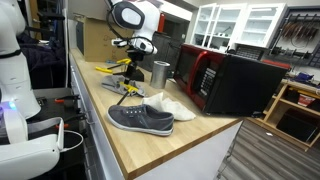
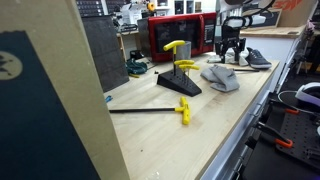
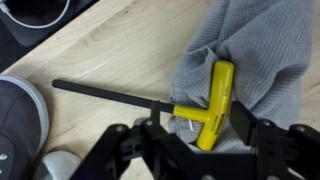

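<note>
In the wrist view a T-handle wrench lies across a crumpled grey cloth [image 3: 255,50]. Its yellow handle [image 3: 213,100] rests on the cloth and its black shaft [image 3: 105,93] reaches left over the wooden bench. My gripper [image 3: 200,128] is open and hovers above the yellow handle, the fingers not yet down around it. A grey shoe [image 3: 18,115] sits at the left edge. In an exterior view the gripper [image 2: 230,58] hangs low over the grey cloth [image 2: 220,76], with the shoe [image 2: 255,57] beside it.
A black stand holding yellow T-handle wrenches [image 2: 180,80] is mid-bench, and another wrench [image 2: 150,110] lies loose in front of it. A red-and-black microwave [image 1: 235,80] and a metal cup [image 1: 160,72] stand along the back. A grey shoe [image 1: 140,118] lies near the bench edge.
</note>
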Robot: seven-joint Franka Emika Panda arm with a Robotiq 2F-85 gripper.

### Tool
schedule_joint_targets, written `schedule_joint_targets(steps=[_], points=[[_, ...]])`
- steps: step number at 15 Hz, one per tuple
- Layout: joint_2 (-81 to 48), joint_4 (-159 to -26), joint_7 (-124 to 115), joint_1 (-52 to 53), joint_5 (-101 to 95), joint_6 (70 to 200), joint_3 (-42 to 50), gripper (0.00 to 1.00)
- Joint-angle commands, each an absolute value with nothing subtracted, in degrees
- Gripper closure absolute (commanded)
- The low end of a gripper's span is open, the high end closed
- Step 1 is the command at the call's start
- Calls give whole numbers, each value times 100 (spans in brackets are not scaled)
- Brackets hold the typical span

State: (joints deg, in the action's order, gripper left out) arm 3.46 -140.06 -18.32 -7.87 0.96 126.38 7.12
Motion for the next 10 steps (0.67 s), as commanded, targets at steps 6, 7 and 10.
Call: schedule_joint_targets(steps=[6,7,10], points=[[301,-13989,-1551,-844,-393,12272,754,11],[337,-13962,-1418,-829,-593,12131,734,4],[526,-13909,-915,-766,-1095,11641,659,0]])
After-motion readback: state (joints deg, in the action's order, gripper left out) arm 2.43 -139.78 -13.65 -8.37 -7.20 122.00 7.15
